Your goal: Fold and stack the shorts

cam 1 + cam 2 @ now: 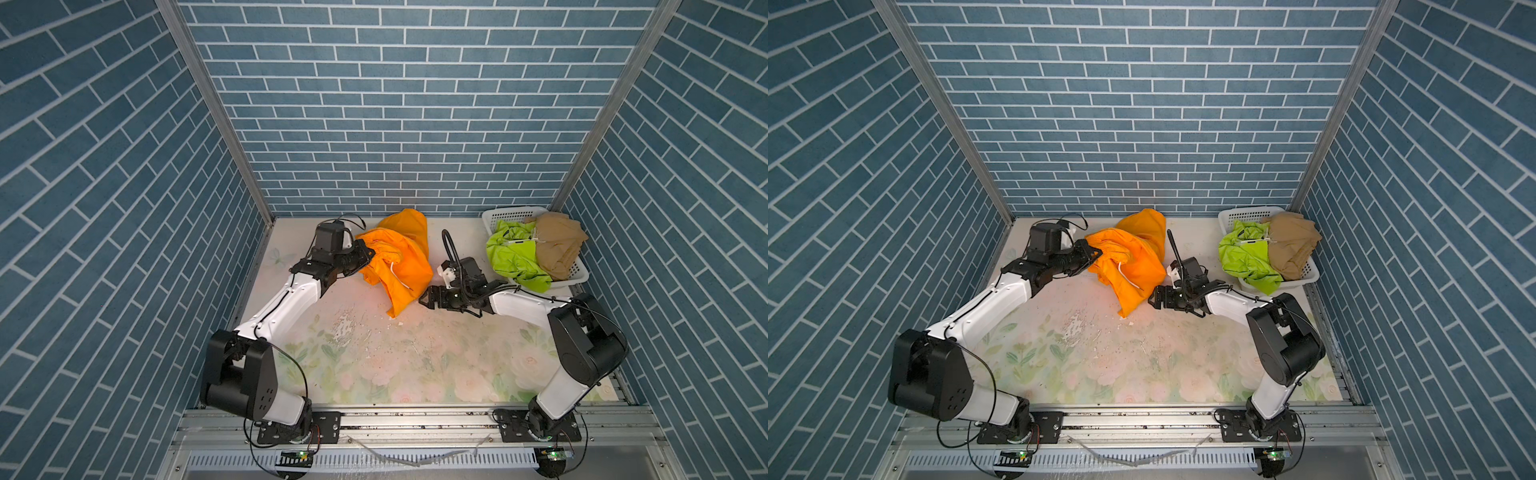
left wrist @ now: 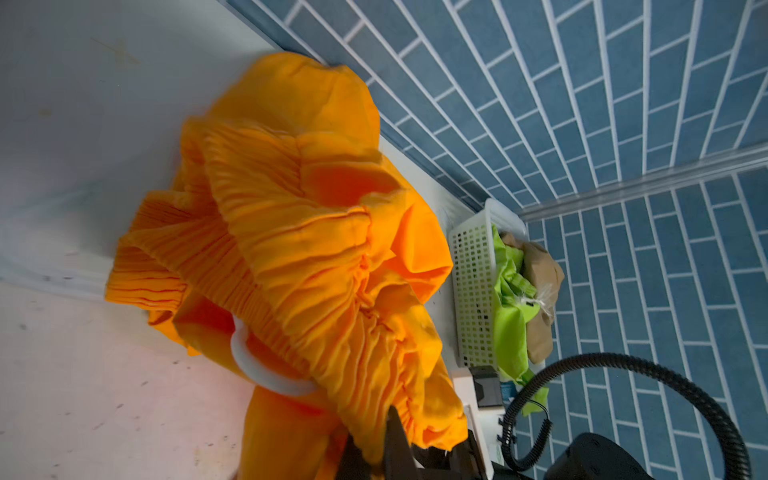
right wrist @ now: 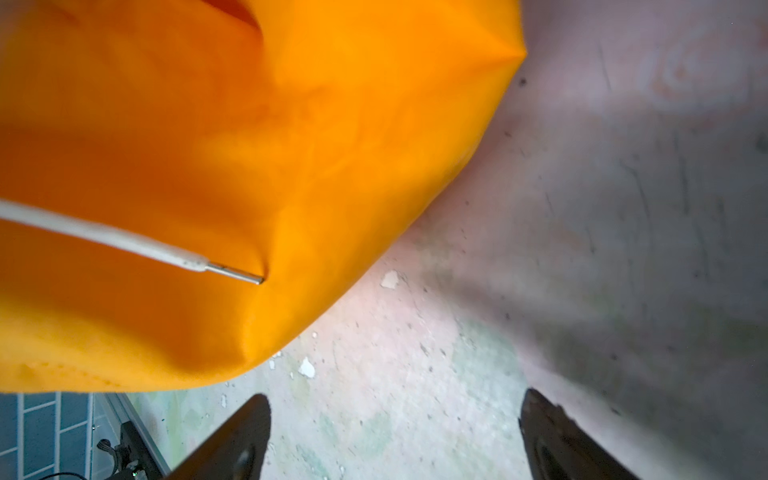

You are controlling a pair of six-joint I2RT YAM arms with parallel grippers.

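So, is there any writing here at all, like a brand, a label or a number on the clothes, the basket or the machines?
No text can be read in any view.
orange shorts: no print or label shows.
lime green shorts and tan-brown shorts: no print shows; a small white bit between them is too small to read.
white basket: plain.
small boards with green lights: any markings are too small to read.

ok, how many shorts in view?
3: orange shorts draped on the table, pinched by the left gripper; lime green shorts and tan shorts in the white basket. More may hide underneath.
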